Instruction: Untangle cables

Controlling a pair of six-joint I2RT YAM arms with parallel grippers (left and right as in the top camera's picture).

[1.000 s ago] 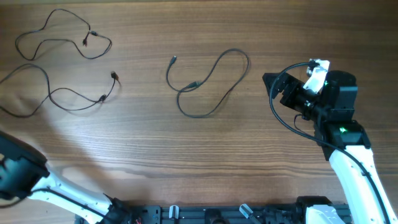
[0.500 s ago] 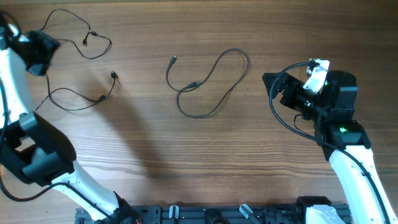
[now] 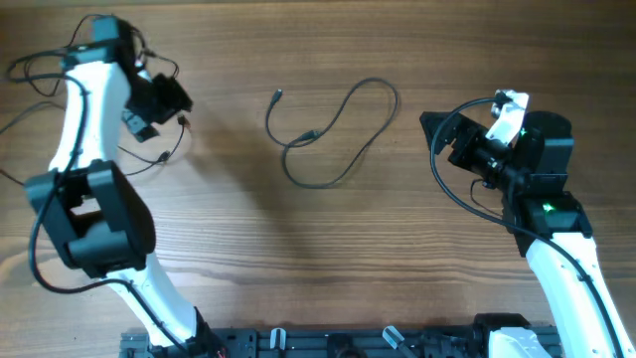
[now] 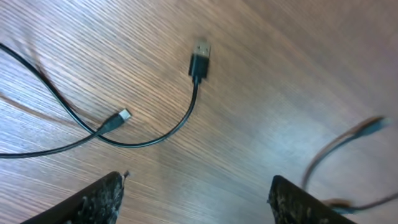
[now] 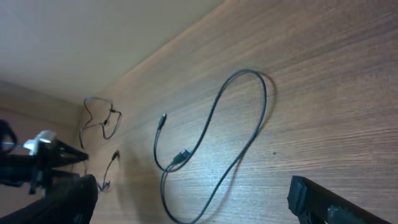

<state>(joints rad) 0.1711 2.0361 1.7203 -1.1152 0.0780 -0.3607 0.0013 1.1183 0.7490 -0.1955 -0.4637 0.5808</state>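
Left arm (image 3: 84, 104) has swung over cables (image 4: 198, 64), jaws open.

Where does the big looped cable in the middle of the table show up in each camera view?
Overhead: the looped cable lies at picture centre, between the two arms.
Right wrist: the looped cable sits mid-picture, its loop reaching up and right.
Left wrist: not identifiable; a blurred strand at the right edge cannot be matched.
Shared landmark: the left arm, left of the cable in overhead and right wrist views.
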